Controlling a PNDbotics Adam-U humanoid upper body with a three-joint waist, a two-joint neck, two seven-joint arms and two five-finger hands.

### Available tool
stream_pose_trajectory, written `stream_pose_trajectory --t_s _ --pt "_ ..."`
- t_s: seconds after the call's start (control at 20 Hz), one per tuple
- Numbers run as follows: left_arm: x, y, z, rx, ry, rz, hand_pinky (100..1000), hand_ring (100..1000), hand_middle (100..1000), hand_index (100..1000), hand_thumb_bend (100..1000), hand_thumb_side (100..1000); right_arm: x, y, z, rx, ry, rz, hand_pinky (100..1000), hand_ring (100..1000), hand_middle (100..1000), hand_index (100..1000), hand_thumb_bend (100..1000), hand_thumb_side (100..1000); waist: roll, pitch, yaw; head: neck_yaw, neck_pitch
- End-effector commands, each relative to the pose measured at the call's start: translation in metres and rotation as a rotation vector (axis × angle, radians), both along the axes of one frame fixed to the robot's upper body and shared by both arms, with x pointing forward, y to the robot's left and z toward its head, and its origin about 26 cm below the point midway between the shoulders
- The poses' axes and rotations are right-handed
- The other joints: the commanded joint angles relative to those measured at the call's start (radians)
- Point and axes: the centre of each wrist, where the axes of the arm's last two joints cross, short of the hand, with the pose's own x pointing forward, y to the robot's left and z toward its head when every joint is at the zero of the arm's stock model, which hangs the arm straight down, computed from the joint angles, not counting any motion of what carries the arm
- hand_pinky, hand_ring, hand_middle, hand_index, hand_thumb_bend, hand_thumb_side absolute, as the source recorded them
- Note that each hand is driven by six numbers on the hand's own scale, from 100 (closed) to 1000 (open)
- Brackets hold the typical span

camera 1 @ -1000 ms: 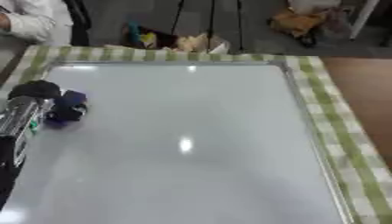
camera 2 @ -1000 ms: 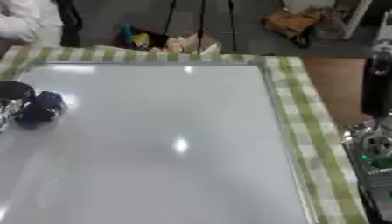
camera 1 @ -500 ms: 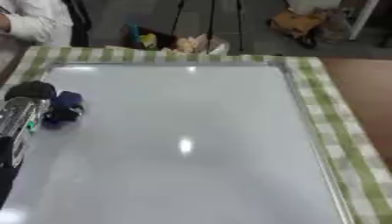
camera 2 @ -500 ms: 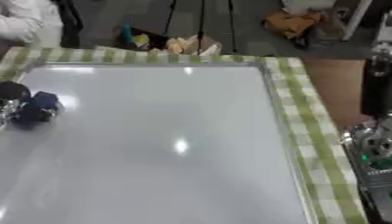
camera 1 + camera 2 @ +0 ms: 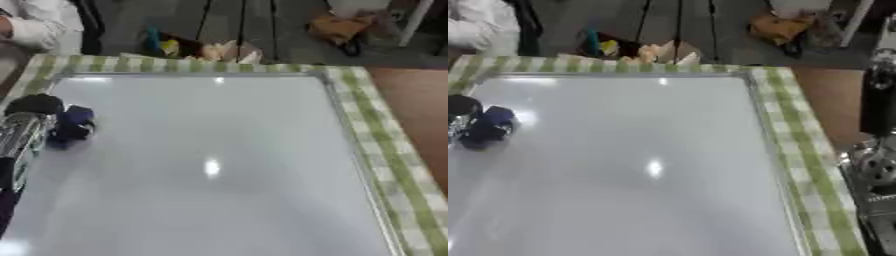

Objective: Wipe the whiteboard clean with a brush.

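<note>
At the left edge, the left arm (image 5: 19,145), silver and black, is seen reaching up along the left side of the whiteboard (image 5: 219,165). At its end the left hand (image 5: 39,107) is seen as a dark rounded shape; whether its fingers are curled or straight cannot be told. Just beside it, to the right, a dark blue brush (image 5: 72,125) is shown lying on the board's surface near the left rim, in the upper third. The hand grips the brush.

The whiteboard is shown as a large pale sheet with a thin metal frame, and it fills most of both views. Its surface appears blank, with two bright reflections of light, one near the top rim and one near the middle. It is laid on a green-and-white checked cloth (image 5: 385,145), which shows as a band along the far and right sides. The brown table (image 5: 416,110) is visible beyond the cloth at the right.

At the right edge of the right eye view, the right arm (image 5: 877,165) is seen beside the cloth, apart from the board; its hand cannot be made out.
</note>
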Motion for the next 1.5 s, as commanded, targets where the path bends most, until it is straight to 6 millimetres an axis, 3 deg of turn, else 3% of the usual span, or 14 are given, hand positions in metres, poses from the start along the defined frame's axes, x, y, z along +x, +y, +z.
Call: stream_pose_trajectory --t_s 0.05,0.4,1.05,1.5 --pt "-0.002 -0.013 0.006 0.002 0.014 -0.081 100 392 352 615 100 774 -0.003 -0.001 0.008 -0.007 -0.030 0.001 826 890 710 830 100 1000 0.001 -0.020 -0.003 0.003 -0.011" --pt "-0.004 -0.028 0.005 0.012 0.062 -0.178 106 395 353 616 100 783 -0.003 -0.001 0.008 -0.008 -0.032 0.002 826 889 710 829 100 1000 0.003 -0.020 -0.005 0.007 -0.012" --pt "-0.011 -0.035 -0.002 -0.004 0.177 -0.326 107 393 351 611 100 807 -0.003 -0.001 0.009 -0.006 -0.035 0.001 825 889 710 829 100 1000 0.004 -0.023 -0.003 0.010 -0.016" --pt "-0.032 -0.043 0.015 0.032 0.157 -0.449 100 391 349 608 100 807 -0.003 -0.001 0.008 -0.006 -0.035 -0.003 825 889 710 829 100 1000 0.006 -0.023 -0.003 0.010 -0.018"
